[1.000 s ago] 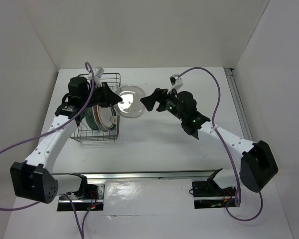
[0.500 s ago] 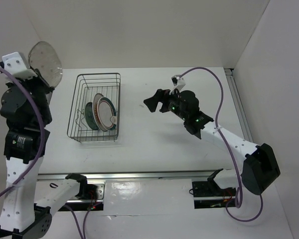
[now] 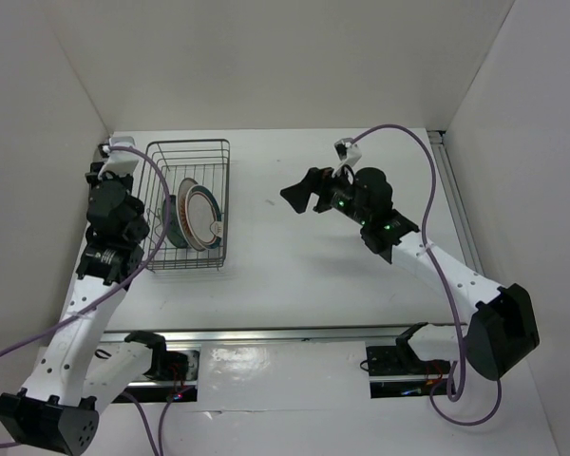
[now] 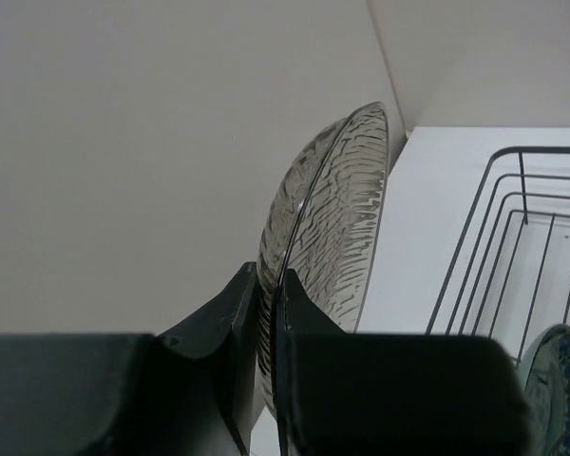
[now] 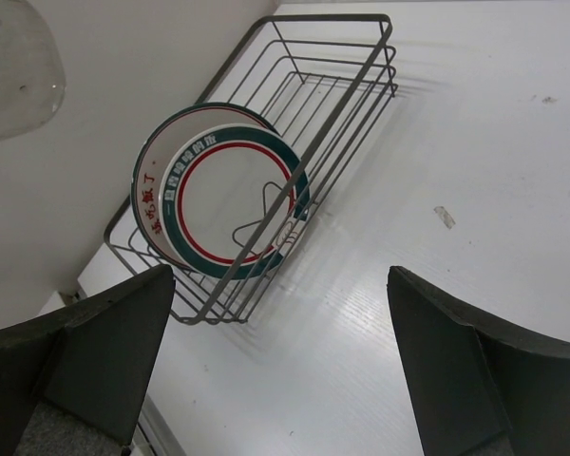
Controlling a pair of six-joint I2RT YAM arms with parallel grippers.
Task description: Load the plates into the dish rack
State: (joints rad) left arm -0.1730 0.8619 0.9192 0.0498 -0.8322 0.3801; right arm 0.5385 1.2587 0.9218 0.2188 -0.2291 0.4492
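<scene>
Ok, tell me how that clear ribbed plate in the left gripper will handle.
The clear plate looks like rigid glass, so probably brittle against the dish rack wires. The left gripper pinches only its rim, so it may pivot or slip.

You've got a clear rippled glass plate, white plate with teal and red rings, teal-blue patterned plate, dark grey rack, white table

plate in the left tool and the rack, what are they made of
The plate looks like clear or smoky glass, possibly plastic: see-through, with rippled ridges. The dish rack looks like dark coated metal wire: thin bent rods, matte.
</scene>
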